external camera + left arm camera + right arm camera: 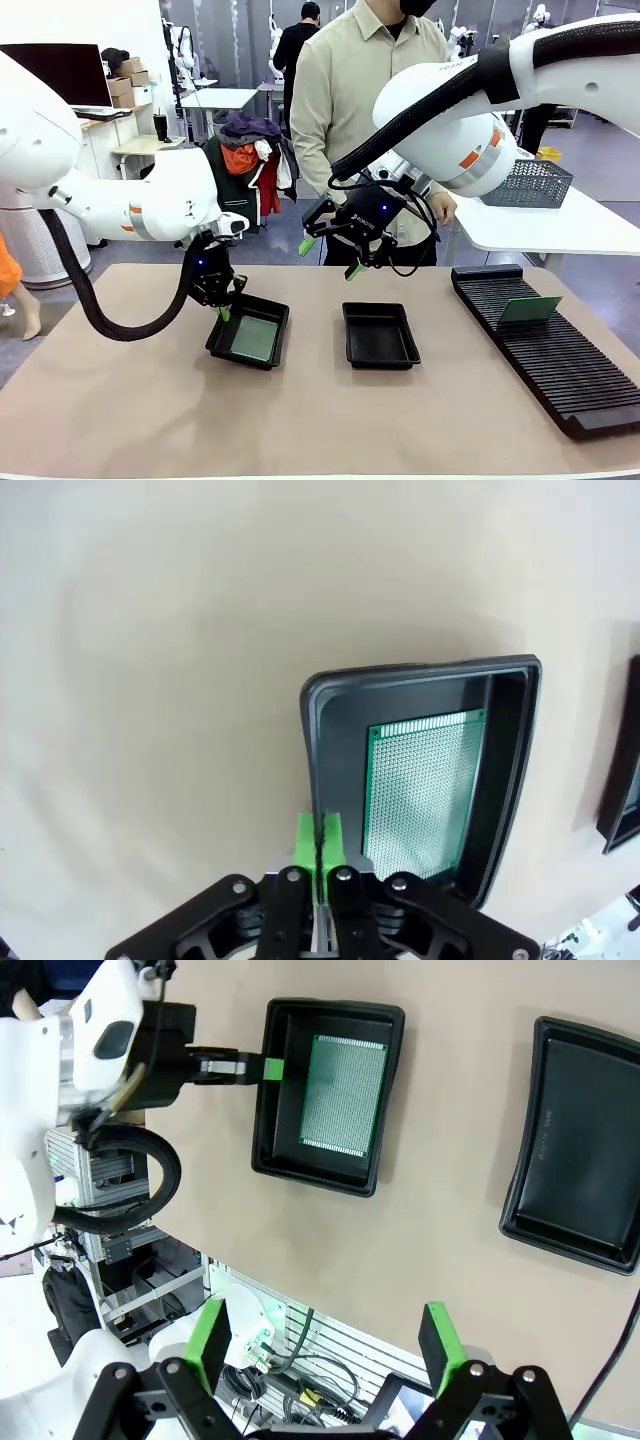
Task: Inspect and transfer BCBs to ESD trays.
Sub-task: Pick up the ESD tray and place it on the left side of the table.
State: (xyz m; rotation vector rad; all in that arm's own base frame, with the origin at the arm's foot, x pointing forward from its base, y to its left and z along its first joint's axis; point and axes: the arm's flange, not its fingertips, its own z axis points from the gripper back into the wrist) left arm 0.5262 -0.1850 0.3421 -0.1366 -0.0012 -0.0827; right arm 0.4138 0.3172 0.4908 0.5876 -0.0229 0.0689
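Rack [560,360] holding 1 BCB [530,309] appears in front view.

- Flat beige table [150,400] stretches across the front view from side to side.
- Shallow black rectangular plastic tray [281,328] lies on it left of centre, turned askew.
- Matching black tray [380,338] lies near the table's middle, at 3 o'clock from the first, with bare top between them.
- Long black ribbed slotted rack [560,365] lies farther toward 3 o'clock, running toward the near right corner.
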